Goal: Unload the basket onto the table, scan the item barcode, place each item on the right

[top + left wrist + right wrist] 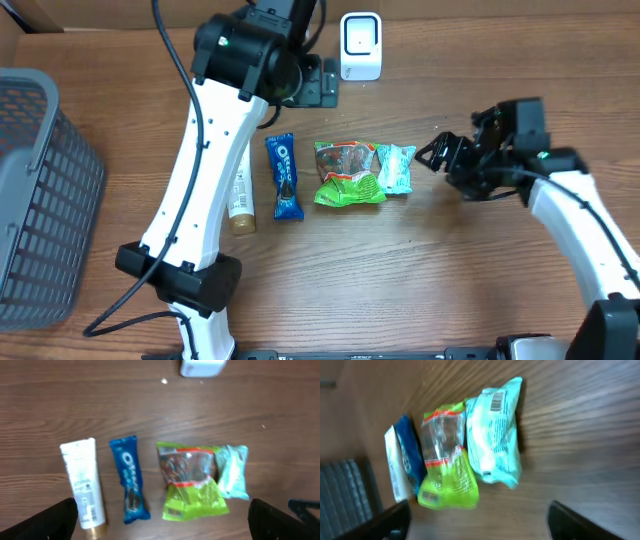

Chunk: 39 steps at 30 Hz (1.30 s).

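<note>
Right gripper (437,155) wide open and empty, just beside the teal packet (395,168) at the end of a row with green bag (345,172), cookie pack (284,177) and tube (240,195). Best pinched across the narrow width, leaving the barcode (496,402) uncovered for the scanner (360,45) farther back. Left gripper (167,525) open too, above the row, hidden under its arm from overhead. Barcode print blurred.

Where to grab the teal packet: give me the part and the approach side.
Probably pinch the teal packet by its free right long edge, coming from the right, where the open right gripper hovers. It lies flat, its left edge against the green snack bag.
</note>
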Available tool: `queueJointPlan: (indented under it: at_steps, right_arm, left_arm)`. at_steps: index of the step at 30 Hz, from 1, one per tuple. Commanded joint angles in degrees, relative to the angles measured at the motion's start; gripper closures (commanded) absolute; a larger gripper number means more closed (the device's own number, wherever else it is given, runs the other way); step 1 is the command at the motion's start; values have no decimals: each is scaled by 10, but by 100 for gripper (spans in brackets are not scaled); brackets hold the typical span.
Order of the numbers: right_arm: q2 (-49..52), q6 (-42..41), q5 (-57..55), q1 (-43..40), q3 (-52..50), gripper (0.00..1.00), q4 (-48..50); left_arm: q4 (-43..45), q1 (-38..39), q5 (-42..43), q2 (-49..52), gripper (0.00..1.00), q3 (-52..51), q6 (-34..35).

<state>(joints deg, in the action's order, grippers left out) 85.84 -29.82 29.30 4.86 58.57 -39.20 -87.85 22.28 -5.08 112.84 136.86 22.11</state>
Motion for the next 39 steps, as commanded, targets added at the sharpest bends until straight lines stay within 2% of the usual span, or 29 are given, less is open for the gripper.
queueJointPlan:
  at_steps: [1, 4, 12, 17, 21, 23, 27, 29, 34, 38, 39]
  right_arm:
    - [8, -112, -21, 24, -47, 21, 62]
    - [35, -161, -42, 43, -58, 26, 90]
    - [151, -260, -13, 97, -57, 26, 153]
    - [163, -253, -8, 87, -57, 46, 167]
    - [163, -158, -9, 43, -53, 57, 168]
    - [163, -65, -9, 12, -46, 57, 152]
    - [163, 132, 5, -54, -35, 46, 134]
    - [163, 172, 84, -75, -26, 42, 134]
    - [163, 194, 202, -75, 14, 36, 109]
    - [163, 183, 213, -37, 35, 36, 111]
    - [163, 165, 195, -22, 34, 39, 122]
  left_arm:
    - [6, -53, -28, 3, 0, -2, -9]
    - [20, -79, -15, 3, 0, -13, -9]
    - [40, -87, -11, 3, 0, -69, -9]
    - [39, -87, -10, 3, 0, -71, -9]
    - [39, -87, -10, 3, 0, -71, -9]
    - [39, -87, -11, 3, 0, -71, -9]
    - [39, -87, -10, 3, 0, -71, -9]
    - [39, -87, -10, 3, 0, -71, -9]
    - [39, -87, -11, 3, 0, -71, -9]
    - [39, -87, -10, 3, 0, -71, -9]
    - [39, -87, -10, 3, 0, -71, -9]
